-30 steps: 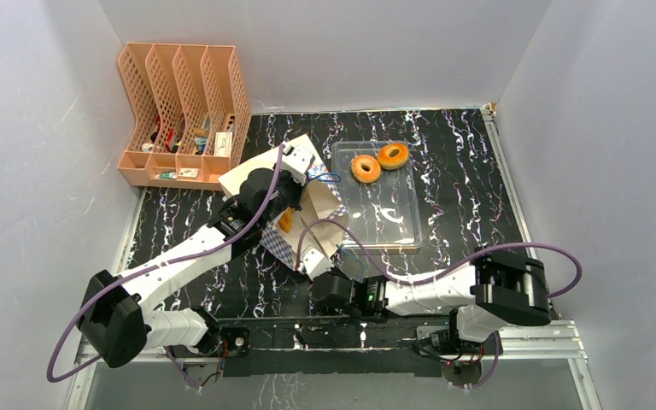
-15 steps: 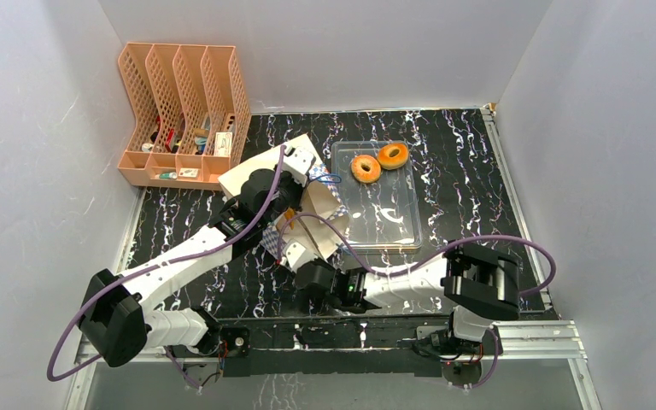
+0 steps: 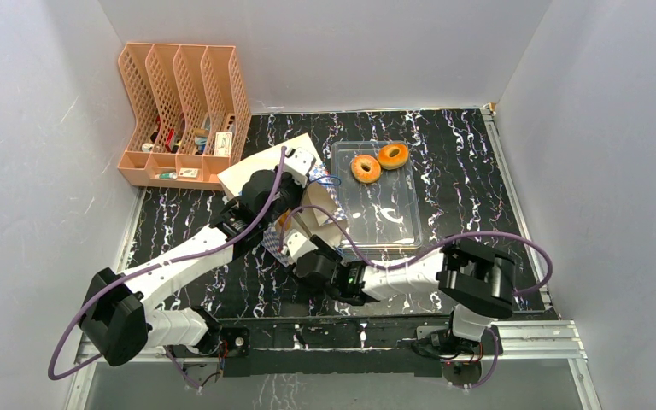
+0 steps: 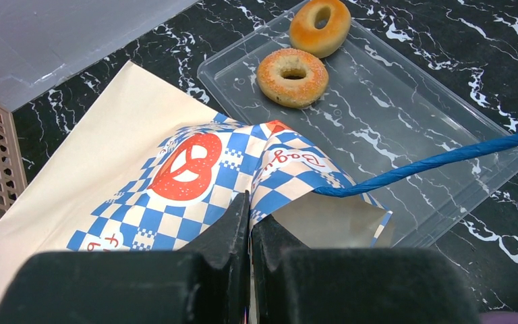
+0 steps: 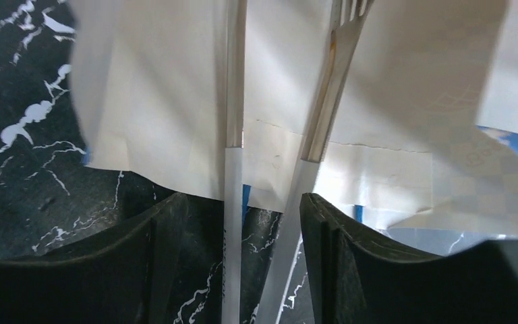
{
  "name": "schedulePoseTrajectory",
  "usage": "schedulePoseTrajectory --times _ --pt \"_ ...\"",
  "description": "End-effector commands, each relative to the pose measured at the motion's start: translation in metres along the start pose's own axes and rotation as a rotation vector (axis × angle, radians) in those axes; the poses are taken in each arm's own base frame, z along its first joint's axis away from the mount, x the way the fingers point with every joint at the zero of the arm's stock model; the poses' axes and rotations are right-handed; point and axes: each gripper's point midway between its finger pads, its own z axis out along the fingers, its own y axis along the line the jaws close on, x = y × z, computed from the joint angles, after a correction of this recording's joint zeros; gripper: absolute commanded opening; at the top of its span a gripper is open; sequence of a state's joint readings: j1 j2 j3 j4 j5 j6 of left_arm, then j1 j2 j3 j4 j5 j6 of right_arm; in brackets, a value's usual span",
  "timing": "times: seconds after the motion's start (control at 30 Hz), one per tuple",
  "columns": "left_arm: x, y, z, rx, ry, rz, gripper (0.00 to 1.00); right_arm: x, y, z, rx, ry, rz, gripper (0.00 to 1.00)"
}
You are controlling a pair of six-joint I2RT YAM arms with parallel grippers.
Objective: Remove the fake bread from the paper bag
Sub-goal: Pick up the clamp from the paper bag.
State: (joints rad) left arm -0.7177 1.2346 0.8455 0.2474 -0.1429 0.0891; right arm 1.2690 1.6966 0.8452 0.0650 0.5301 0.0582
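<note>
1. A black, white-veined desk (image 3: 461,171) is seen from above, and a peach mesh file organizer (image 3: 179,111) is set at its far left corner.
2. The paper bag (image 4: 121,162), tan with a blue-and-white checkered band and a red pretzel logo, is laid on its side near the middle of the desk. It is placed just beside a clear plastic tray (image 4: 411,128).
3. Two orange-brown rings of the fake bread (image 3: 366,168) are found outside the bag, side by side at the far end of the tray.
4. The fingers of the left gripper (image 4: 249,206) are pressed together on the bag's checkered rim, which is pinched between them. A blue cord handle (image 4: 432,162) is stretched from the rim across the tray.
5. The right gripper (image 5: 241,199) is held at the bag's mouth with its fingers spread apart. The two arms of thin metal tongs (image 5: 233,101) are passed between them and into the bag. A gap is seen beside one arm, so it cannot be told whether the tongs are gripped.
</note>
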Motion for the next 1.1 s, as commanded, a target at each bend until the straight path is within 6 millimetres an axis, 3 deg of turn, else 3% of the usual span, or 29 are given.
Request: schedulePoseTrajectory --times 0.0,0.2,0.57,1.07 --pt "0.009 -0.002 0.0 -0.003 0.019 -0.009 0.0 -0.047 -0.009 -0.022 -0.011 -0.156 0.133 0.61" --pt "0.009 -0.004 0.001 0.003 0.018 -0.013 0.0 -0.046 -0.025 -0.033 0.026 -0.189 0.206 0.7" --pt "0.002 -0.005 -0.001 0.006 0.016 -0.007 0.0 -0.029 -0.032 0.001 -0.039 -0.129 0.29 0.7" --pt "0.001 -0.005 0.001 0.005 0.018 0.003 0.0 -0.027 -0.021 0.003 -0.136 -0.127 0.312 0.79"
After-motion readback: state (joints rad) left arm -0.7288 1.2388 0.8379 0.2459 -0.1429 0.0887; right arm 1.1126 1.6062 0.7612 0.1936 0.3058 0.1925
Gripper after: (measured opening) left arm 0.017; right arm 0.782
